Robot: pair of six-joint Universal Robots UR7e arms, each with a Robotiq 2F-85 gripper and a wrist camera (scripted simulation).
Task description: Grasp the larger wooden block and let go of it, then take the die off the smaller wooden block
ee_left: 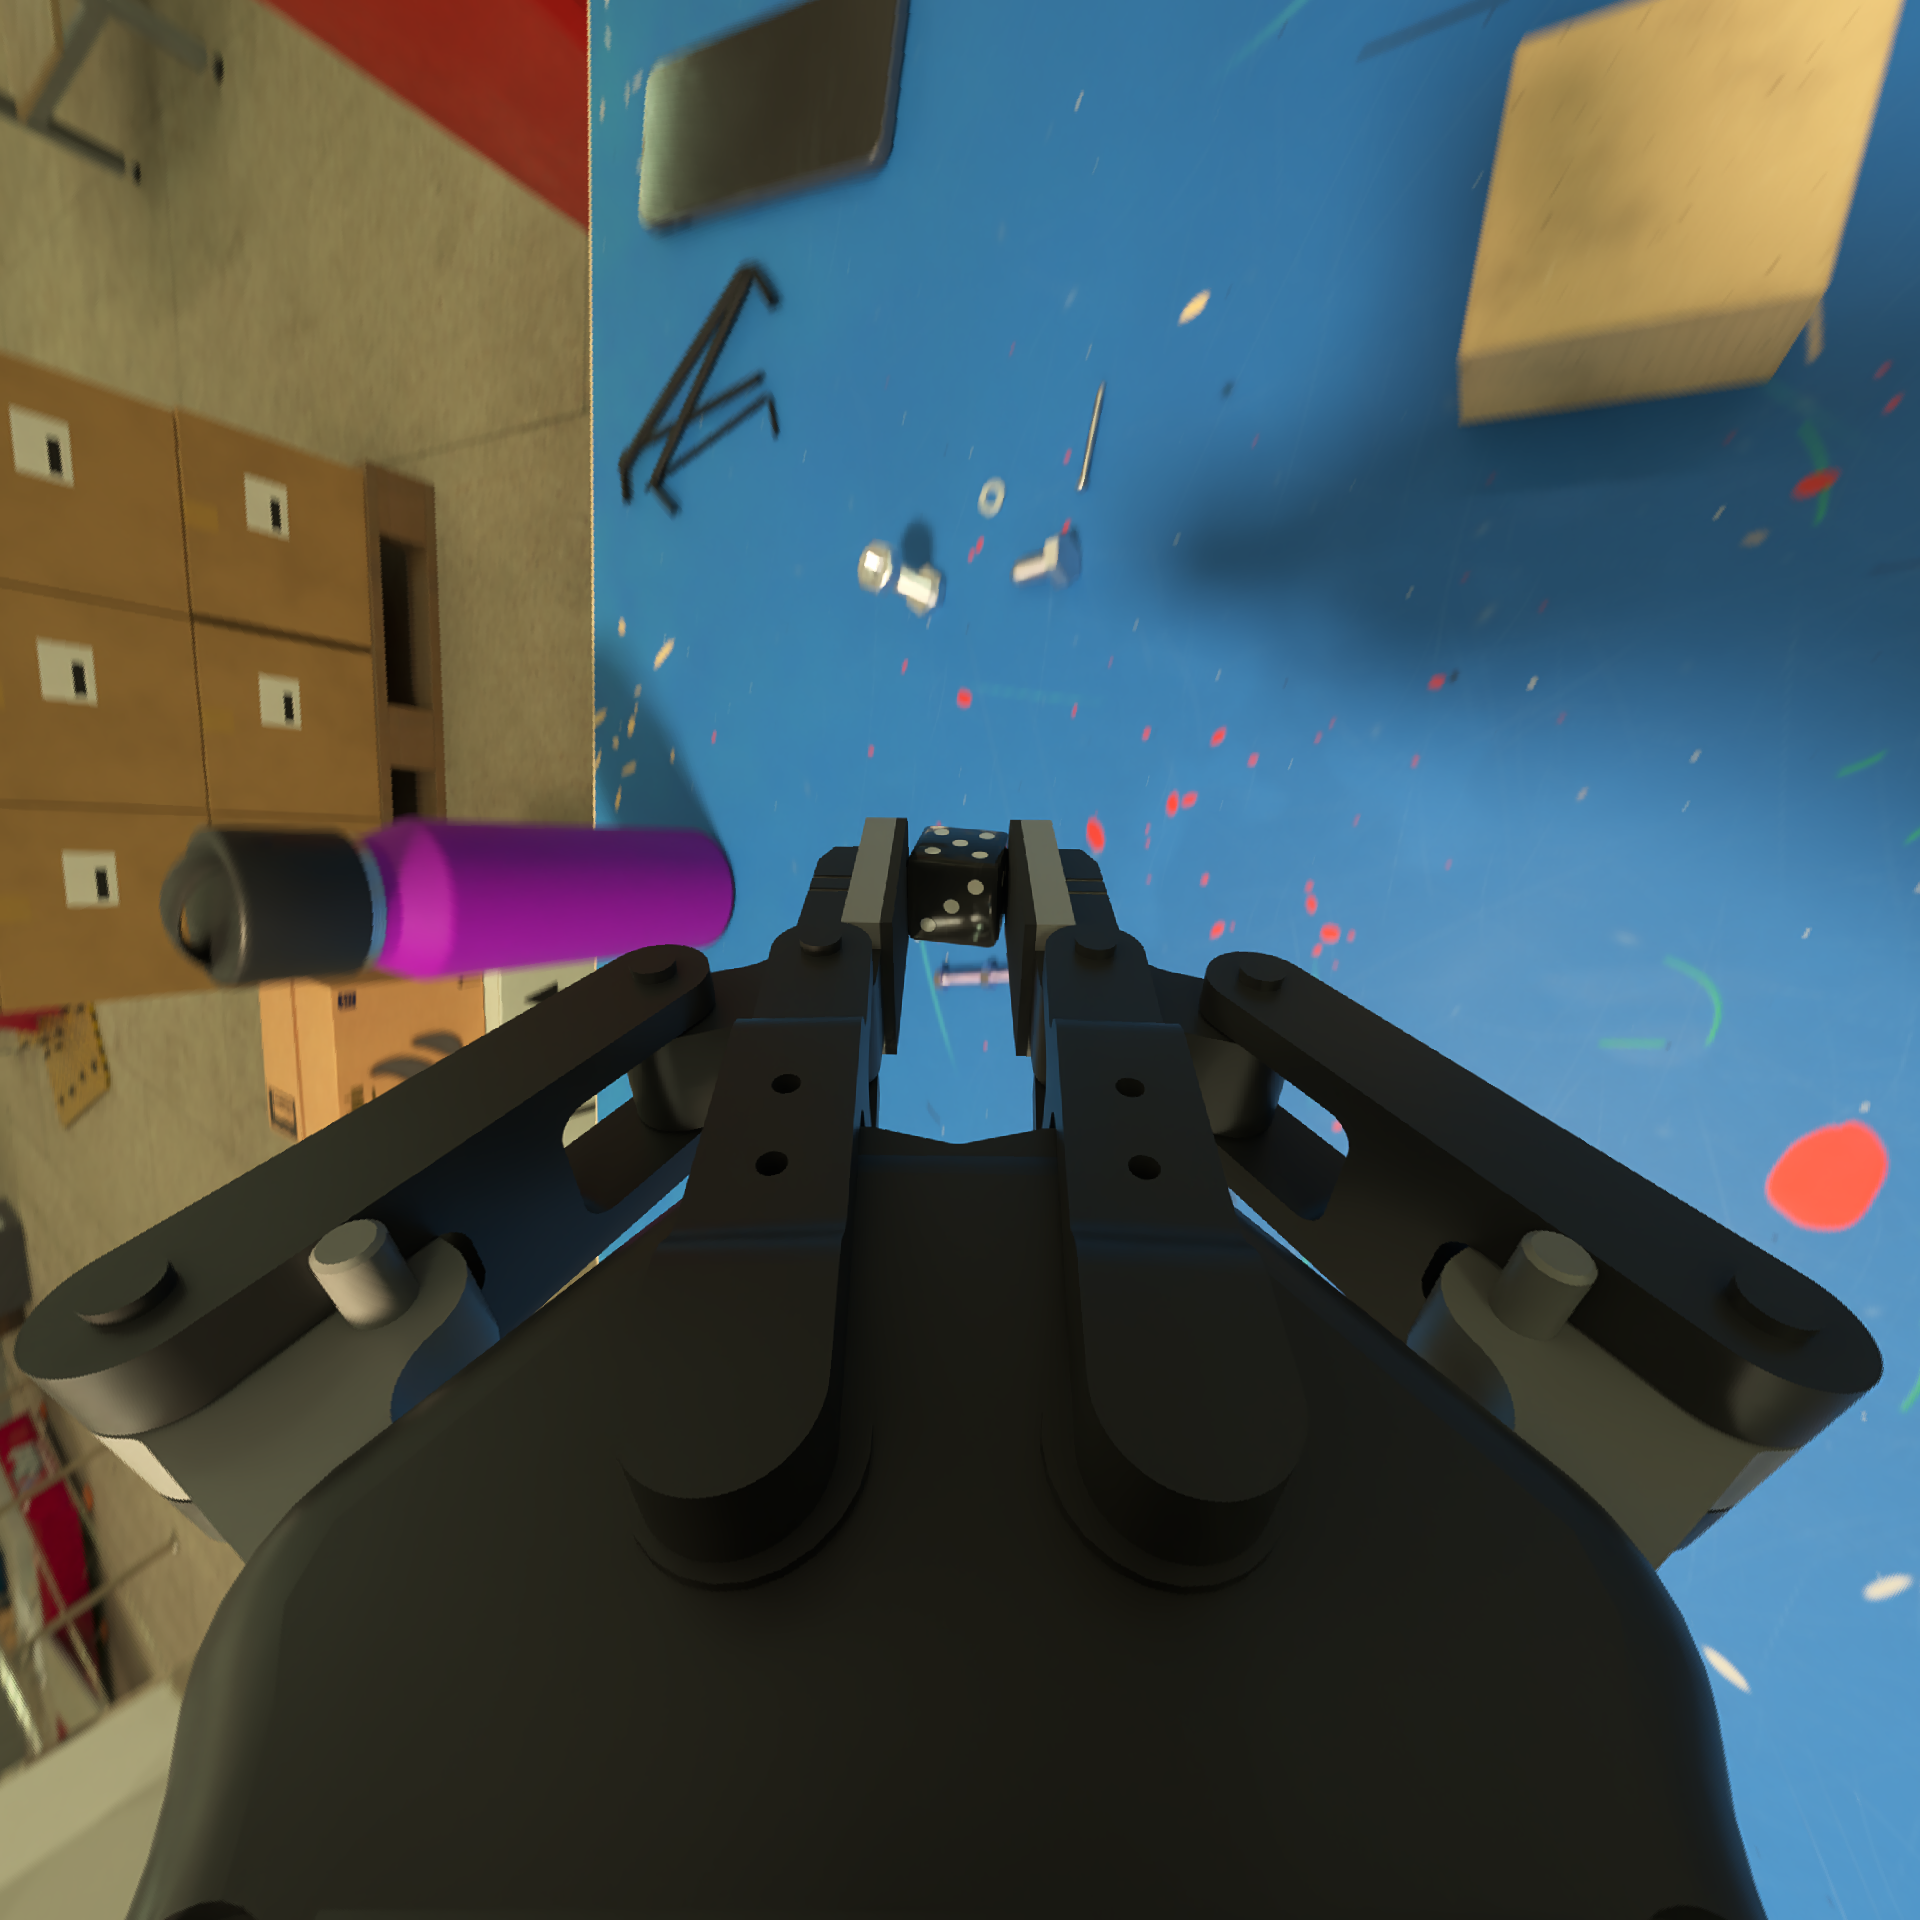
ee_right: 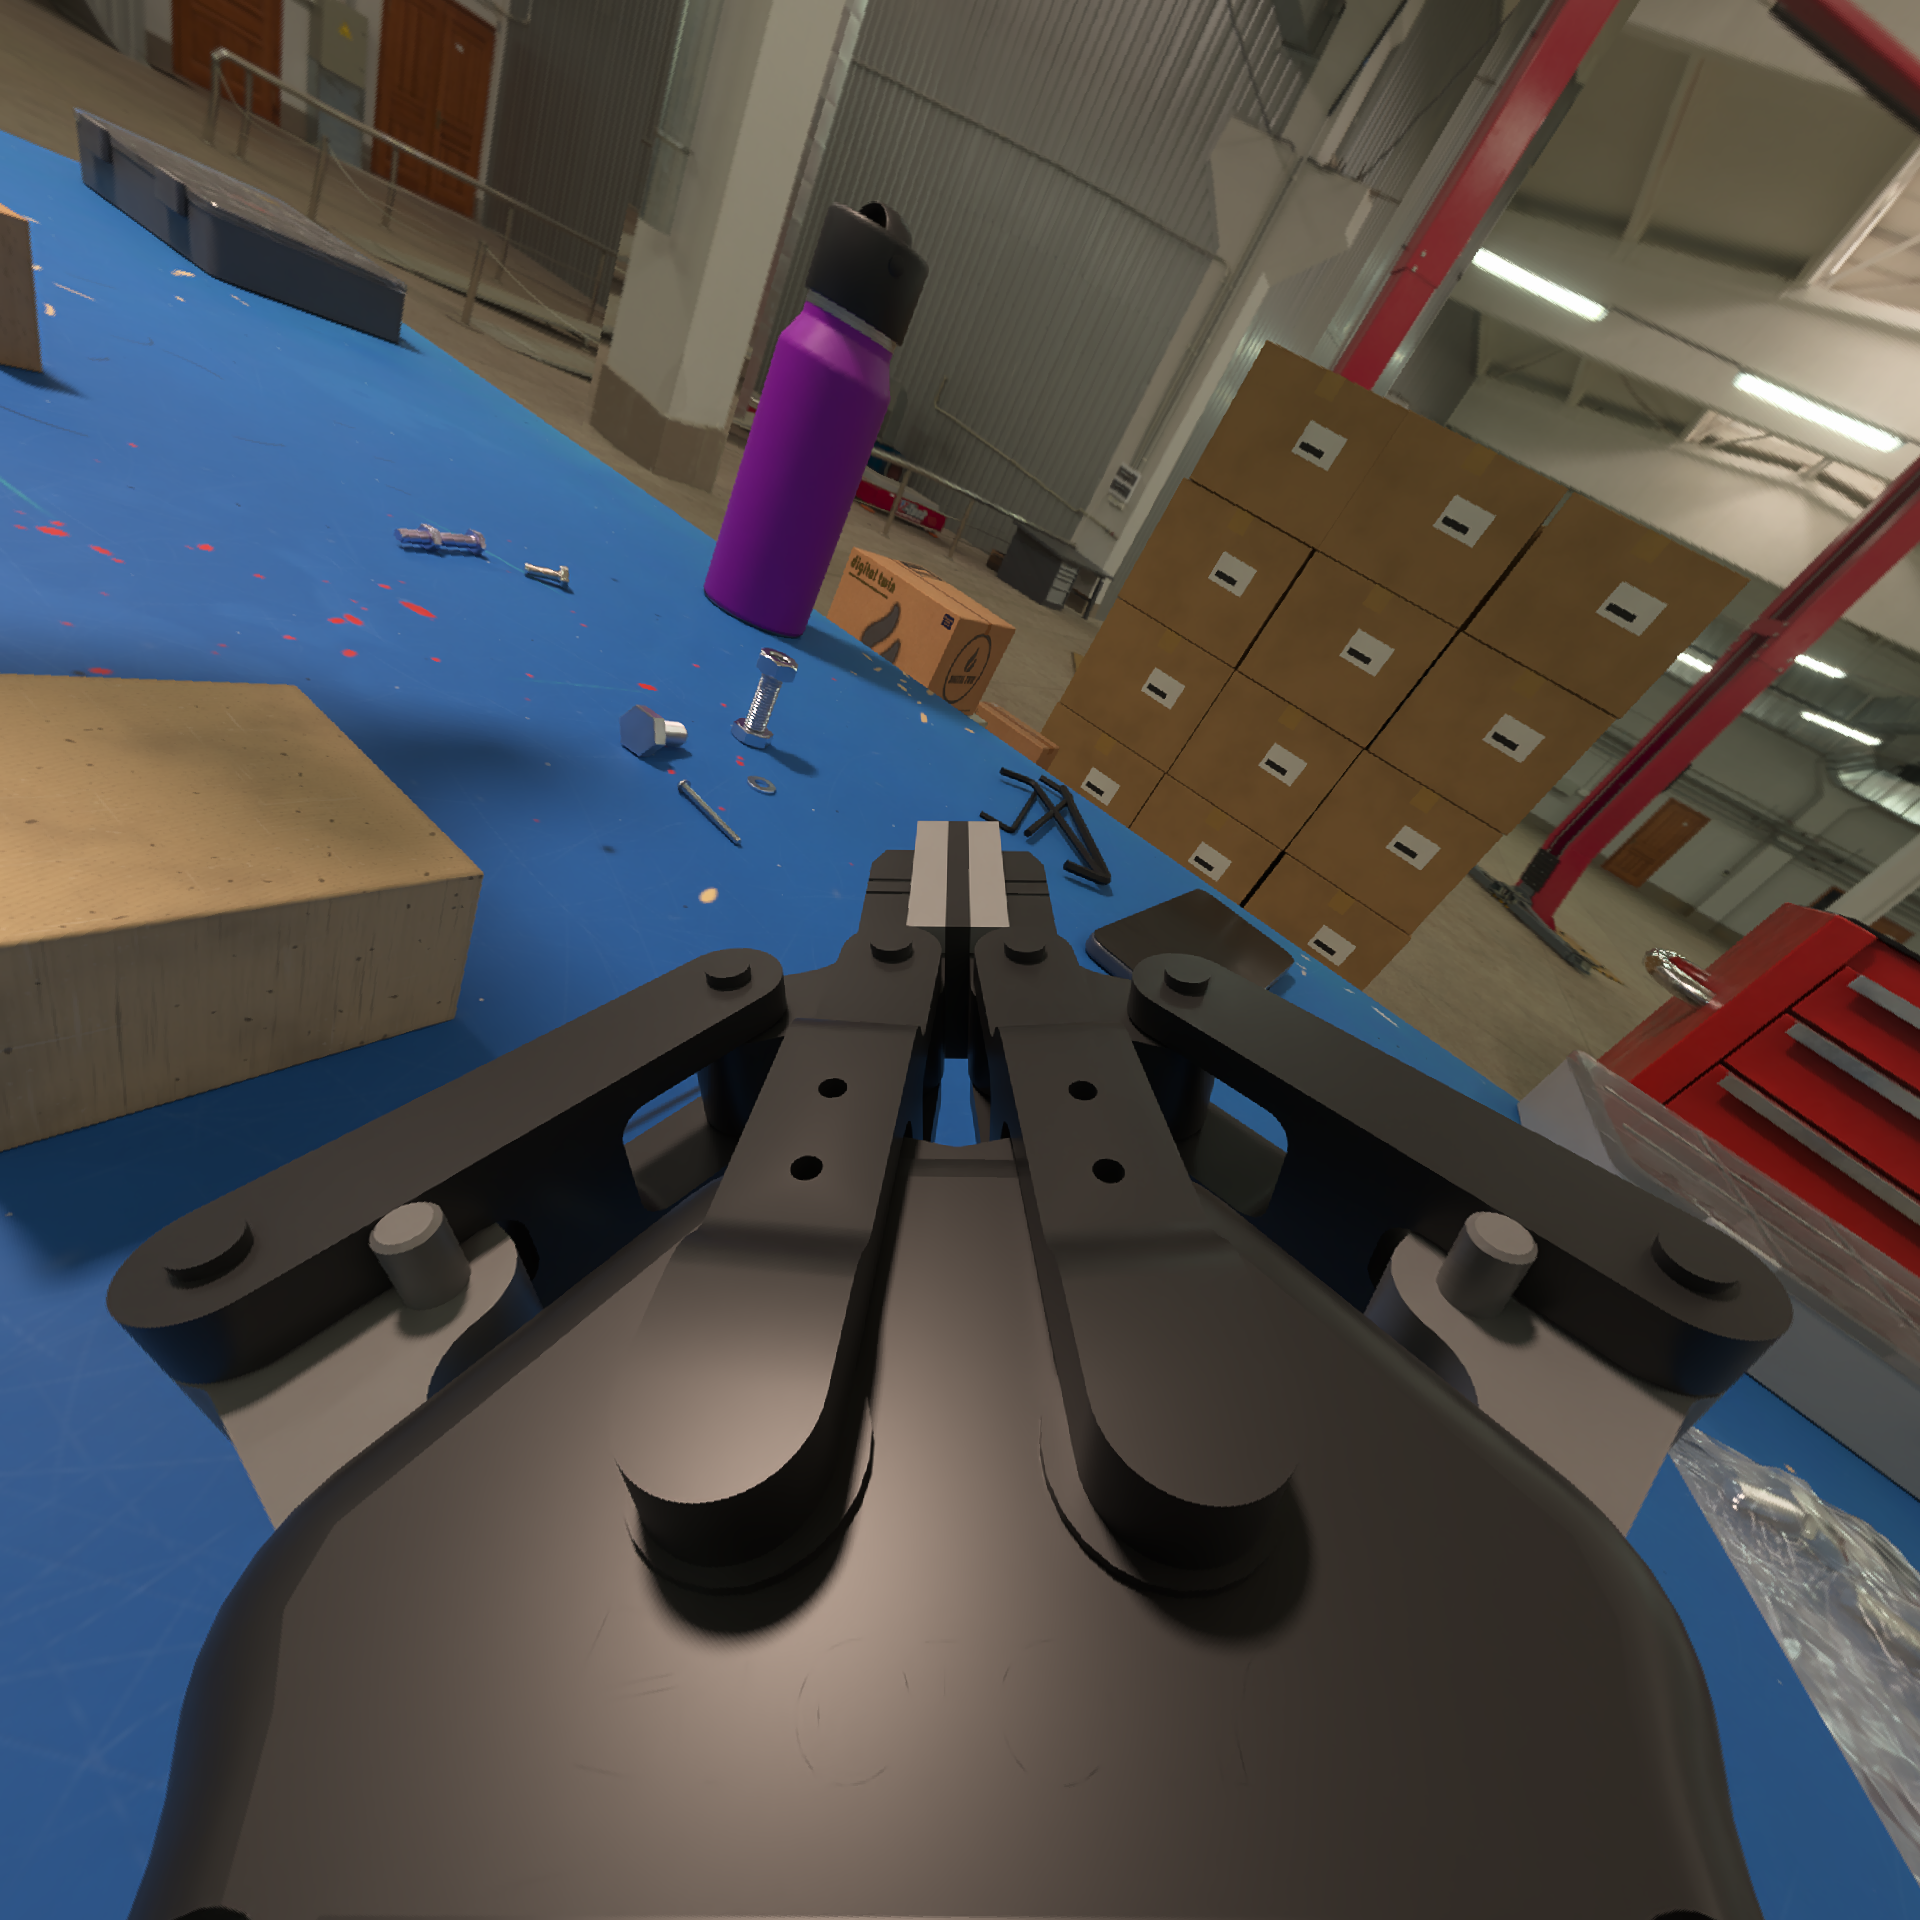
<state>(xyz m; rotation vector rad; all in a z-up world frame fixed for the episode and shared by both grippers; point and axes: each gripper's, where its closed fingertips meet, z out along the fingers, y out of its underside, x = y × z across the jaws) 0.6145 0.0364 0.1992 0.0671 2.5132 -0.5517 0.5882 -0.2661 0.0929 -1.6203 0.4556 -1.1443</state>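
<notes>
My left gripper (ee_left: 958, 883) is shut on a black die (ee_left: 956, 878) with white pips and holds it above the blue table (ee_left: 1351, 727). A large wooden block (ee_left: 1662, 208) lies at the upper right of the left wrist view. It also shows at the left of the right wrist view (ee_right: 187, 883). The edge of another wooden block (ee_right: 16, 291) shows at the far left of the right wrist view. My right gripper (ee_right: 958, 873) is shut and empty, low over the table, to the right of the large block.
A purple bottle (ee_right: 800, 468) with a black cap stands near the table edge (ee_left: 551, 894). Loose bolts (ee_right: 764, 696), a nail (ee_right: 709, 812), hex keys (ee_right: 1060, 821) and a dark phone (ee_right: 1195, 935) lie on the table. A grey tray (ee_right: 239, 229) sits far back. A plastic bag (ee_right: 1818, 1610) lies at right.
</notes>
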